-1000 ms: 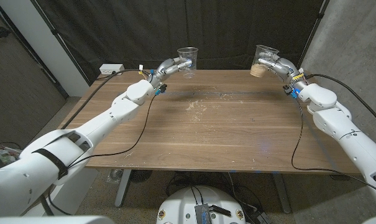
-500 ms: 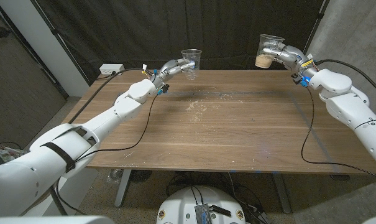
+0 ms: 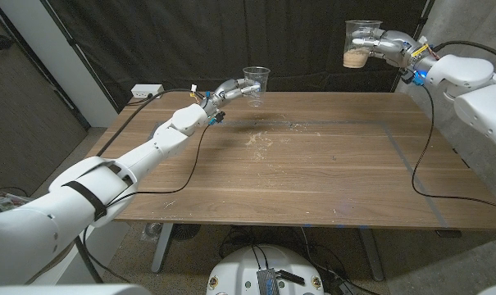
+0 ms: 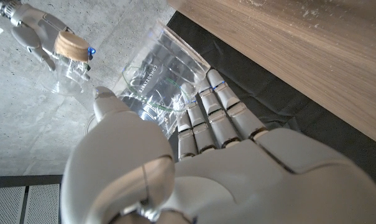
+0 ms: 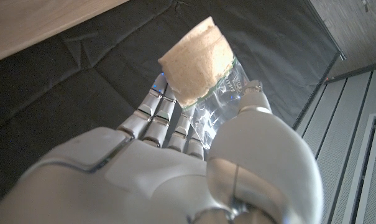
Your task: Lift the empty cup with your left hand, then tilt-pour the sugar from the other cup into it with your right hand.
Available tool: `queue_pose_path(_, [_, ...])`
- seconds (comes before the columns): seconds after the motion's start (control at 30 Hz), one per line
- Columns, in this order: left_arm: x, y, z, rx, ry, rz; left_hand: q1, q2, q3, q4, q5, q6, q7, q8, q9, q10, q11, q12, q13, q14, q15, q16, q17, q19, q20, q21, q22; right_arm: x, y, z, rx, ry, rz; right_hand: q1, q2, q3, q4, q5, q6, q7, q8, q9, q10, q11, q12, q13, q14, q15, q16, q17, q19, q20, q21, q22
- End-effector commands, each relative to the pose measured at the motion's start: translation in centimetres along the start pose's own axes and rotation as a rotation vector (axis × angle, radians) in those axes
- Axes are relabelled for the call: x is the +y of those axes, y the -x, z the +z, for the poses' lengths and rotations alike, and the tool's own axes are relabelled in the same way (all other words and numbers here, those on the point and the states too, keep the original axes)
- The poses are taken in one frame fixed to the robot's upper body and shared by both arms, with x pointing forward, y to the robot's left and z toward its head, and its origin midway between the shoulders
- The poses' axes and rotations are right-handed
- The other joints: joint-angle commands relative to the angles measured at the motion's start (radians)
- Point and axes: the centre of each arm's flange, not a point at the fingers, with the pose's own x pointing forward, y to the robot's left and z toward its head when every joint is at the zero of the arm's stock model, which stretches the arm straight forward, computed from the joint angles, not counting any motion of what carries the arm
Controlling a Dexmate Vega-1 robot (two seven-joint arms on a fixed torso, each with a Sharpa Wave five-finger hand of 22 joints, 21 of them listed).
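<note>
Over the far edge of a wooden bench (image 3: pixel 313 164), the robot's left hand (image 3: pixel 228 88) grips an empty clear cup (image 3: pixel 255 84), held upright and clear of the wood. Far off at the right, the right hand (image 3: pixel 389 43) holds the sugar cup (image 3: pixel 361 43) higher up, its fingers wrapped around the clear wall and the brown sugar (image 3: pixel 356 57) settled in the bottom. The left wrist view shows fingers (image 4: pixel 203 118) and thumb closed around the empty cup, with the sugar cup (image 4: pixel 71 53) well apart in the distance. The right wrist view shows that hand (image 5: pixel 194 162) clasping its cup (image 5: pixel 206 87) from the side. Keeping both cups level likely holds the sugar in until the 2 meet; the receiving cup sits lower, ready to take the pour. A scatter of spilled grains (image 3: pixel 258 139) marks the bench middle, and a white power strip (image 3: pixel 147 89) lies at the far left corner. Nothing stands in the open air between the cups.
</note>
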Motion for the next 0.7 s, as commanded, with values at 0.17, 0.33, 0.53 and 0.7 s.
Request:
queue_pose_path(0.17, [0.1, -0.2, -0.5, -0.004, -0.007, -0.028, 0.007, 0.003, -0.007, -0.003, -0.002, 0.01, -0.006, 0.01, 0.006, 0.003, -0.008, 0.005, 0.003, 0.003, -0.094, -0.002, 0.004, -0.004, -0.035, 0.01, 0.0, -1.9, -2.2, 7.9, 0.036, 0.147, 0.054, -0.006, 0.001, 0.001, 0.004, 0.005, 0.011, -0.005, -0.003, 0.002, 0.014, -0.004, -0.002, 0.001, 0.018, -0.189, -0.005, 0.004, 0.008, -0.091, 0.006, 0.001])
queue_pose_path(0.33, [0.1, -0.2, -0.5, -0.01, -0.006, -0.019, 0.007, 0.003, -0.01, -0.002, -0.002, 0.01, -0.006, 0.01, 0.008, 0.005, -0.01, 0.005, 0.004, 0.001, -0.092, -0.005, 0.006, -0.005, -0.036, 0.01, -0.001, -2.0, -3.0, 10.4, 0.041, 0.221, 0.058, -0.007, 0.001, 0.002, 0.004, 0.005, 0.014, -0.007, -0.003, 0.002, 0.018, -0.005, -0.004, 0.001, 0.023, -0.189, -0.005, 0.005, 0.008, -0.089, 0.008, -0.001])
queue_pose_path(0.53, [0.1, -0.4, -0.4, -0.003, -0.015, -0.028, 0.008, 0.004, -0.011, -0.001, -0.003, 0.008, -0.007, 0.011, 0.009, 0.004, -0.007, 0.004, 0.004, 0.0, -0.093, -0.007, 0.008, -0.006, -0.037, 0.011, -0.001, -1.4, -4.5, 12.7, 0.058, 0.341, 0.082, -0.007, -0.001, 0.002, 0.003, 0.005, 0.018, -0.008, -0.006, -0.001, 0.022, -0.009, -0.006, 0.001, 0.029, -0.19, -0.005, 0.006, 0.01, -0.088, 0.011, -0.003])
queue_pose_path(0.7, [0.0, -0.5, -0.4, -0.003, -0.017, -0.03, 0.008, 0.004, -0.013, 0.0, -0.003, 0.009, -0.006, 0.011, 0.01, 0.007, -0.009, 0.005, 0.004, 0.002, -0.094, -0.008, 0.009, -0.006, -0.037, 0.011, -0.001, -0.5, -6.1, 14.3, 0.087, 0.426, 0.123, -0.008, -0.002, 0.002, 0.002, 0.006, 0.034, -0.012, -0.003, -0.003, 0.036, -0.013, -0.005, -0.002, 0.04, -0.19, -0.003, 0.008, 0.011, -0.087, 0.012, -0.006])
